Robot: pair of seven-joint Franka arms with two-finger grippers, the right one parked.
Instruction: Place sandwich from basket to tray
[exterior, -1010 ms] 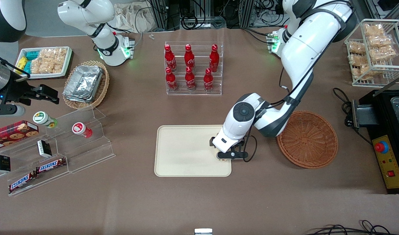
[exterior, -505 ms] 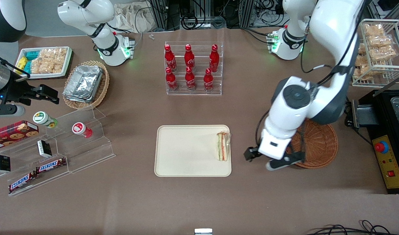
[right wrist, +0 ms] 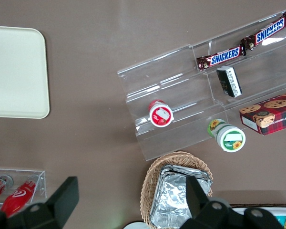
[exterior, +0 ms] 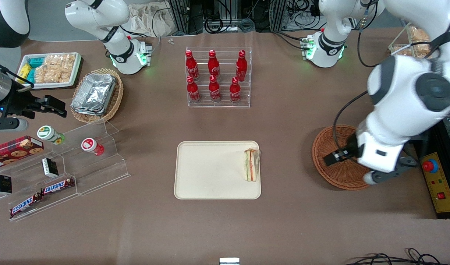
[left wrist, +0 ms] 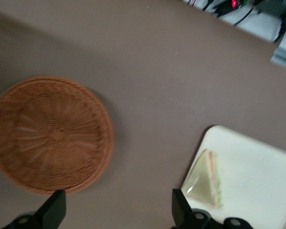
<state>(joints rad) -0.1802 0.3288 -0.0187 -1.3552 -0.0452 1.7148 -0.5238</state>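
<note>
The sandwich (exterior: 251, 165) lies on the cream tray (exterior: 210, 173), at the tray's edge nearest the reddish-brown basket (exterior: 339, 173). It is a wrapped triangular wedge with white bread and orange and green layers. The basket holds nothing. My left gripper (exterior: 370, 162) is raised above the basket, open and empty, well apart from the sandwich. In the left wrist view the gripper (left wrist: 117, 214) shows its fingertips (left wrist: 52, 212) wide apart, with the basket (left wrist: 47, 133), the sandwich (left wrist: 207, 181) and the tray (left wrist: 257, 181) below.
A clear rack of red cola bottles (exterior: 215, 79) stands farther from the front camera than the tray. A black control box (exterior: 438, 180) sits beside the basket at the working arm's end. Snack stands (exterior: 63, 165) and a tan basket of foil containers (exterior: 96, 94) lie toward the parked arm's end.
My left gripper let go of the sandwich on the tray, rose, and swung away to above the basket. The sandwich stays where it was set down.
</note>
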